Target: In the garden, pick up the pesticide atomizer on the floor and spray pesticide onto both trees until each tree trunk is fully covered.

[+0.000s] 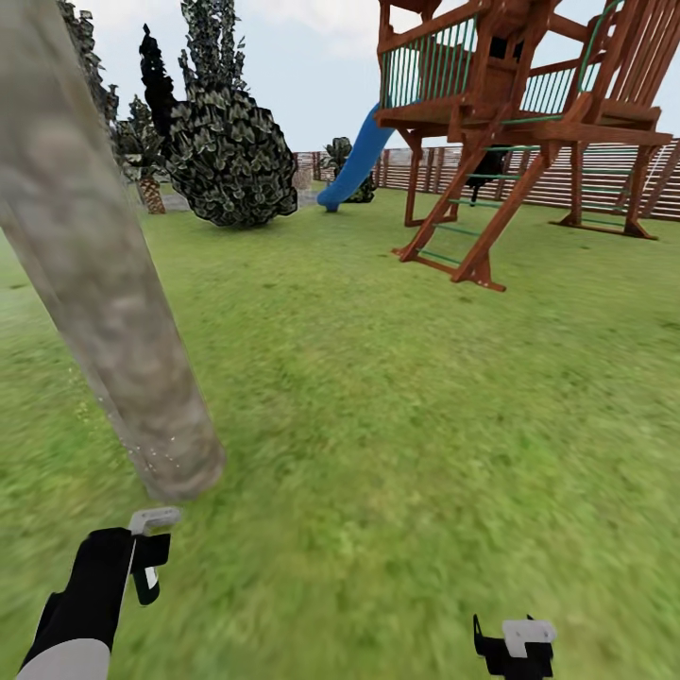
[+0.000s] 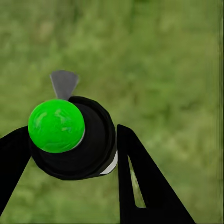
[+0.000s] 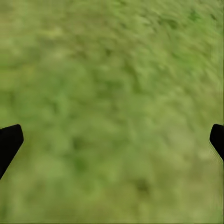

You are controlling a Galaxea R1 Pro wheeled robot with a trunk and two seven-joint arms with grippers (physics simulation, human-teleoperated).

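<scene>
On the grass [image 1: 397,425] of the garden, we are standing close to a tree trunk [image 1: 104,312], a mottled grey-beige column that is leaning across the left side of the head view and meeting the ground just ahead of our left arm. Tiny white specks of pesticide [image 1: 156,453] are showing on the lower part of the trunk near its base.

Our left claw [image 2: 70,140] is pinching the atomizer [image 2: 74,137]: in the left wrist view its black fingers [image 2: 135,177] are sitting on either side of the black round body, which is topped by a bright green ball with a grey nozzle beside it. In the head view we are seeing the left claw [image 1: 146,557] low at the left, with the black-and-white atomizer hanging below it, just short of the foot of the trunk.

Our right claw [image 1: 515,647] is hanging low at the right over the grass, and the right wrist view is showing its fingertips [image 3: 9,142] spread wide apart with nothing between them but lawn.

Farther off, a wooden play tower [image 1: 529,104] with a blue slide [image 1: 354,161] is standing before a slatted fence [image 1: 586,179], beside a dark leafy shrub [image 1: 231,156].
</scene>
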